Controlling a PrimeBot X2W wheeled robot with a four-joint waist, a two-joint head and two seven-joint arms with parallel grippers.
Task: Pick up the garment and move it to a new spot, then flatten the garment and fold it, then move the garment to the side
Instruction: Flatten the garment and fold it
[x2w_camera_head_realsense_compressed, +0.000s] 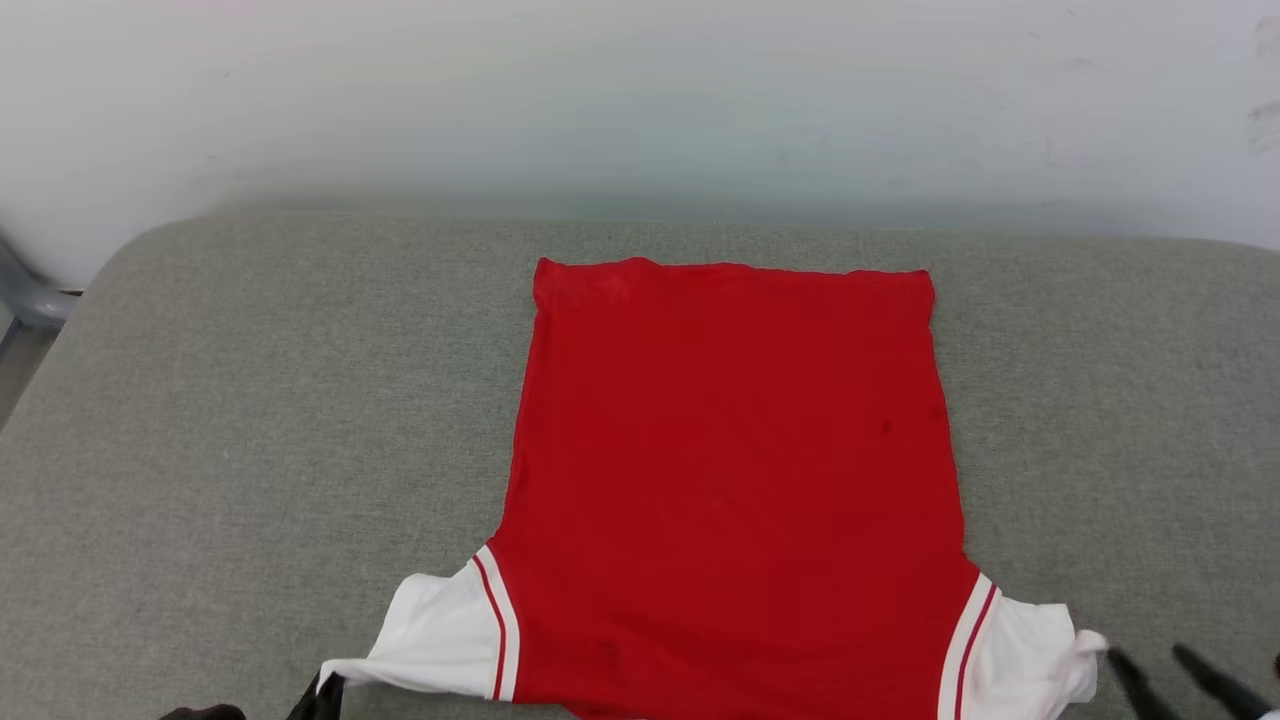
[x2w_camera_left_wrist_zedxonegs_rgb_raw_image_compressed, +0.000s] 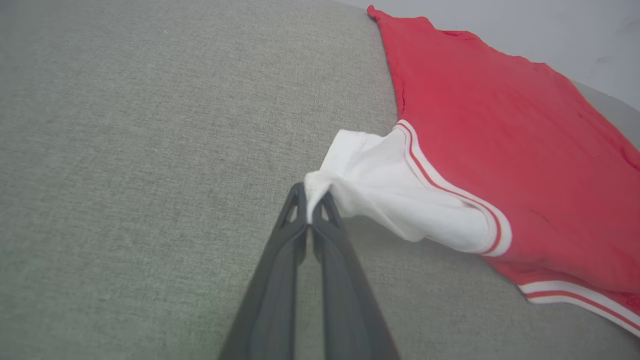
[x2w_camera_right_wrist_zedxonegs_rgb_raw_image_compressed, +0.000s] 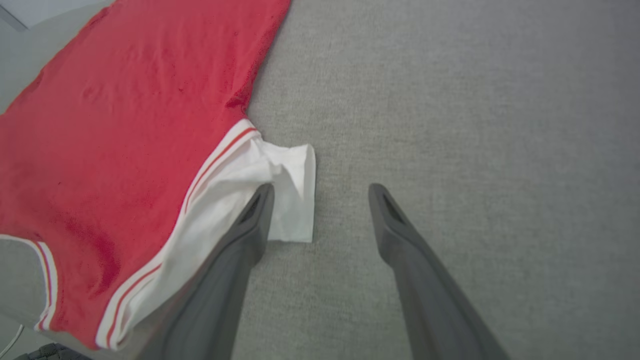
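Garment flat, back up, mid-tabletop; left claw clenched on left sleeve tip, right claw released beside crumpled right sleeve; risk: one-sided pull skews it, or the thin pinch slips, leaving sleeves bunched for folding.

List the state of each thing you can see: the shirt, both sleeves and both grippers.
garment: spread flat on the grey cushion, plain red side up.
left sleeve: pulled outward, its tip pinched.
right sleeve: free, end crumpled on the cushion.
left gripper: shut on the left sleeve's tip.
right gripper: open, holding nothing, beside the right sleeve.
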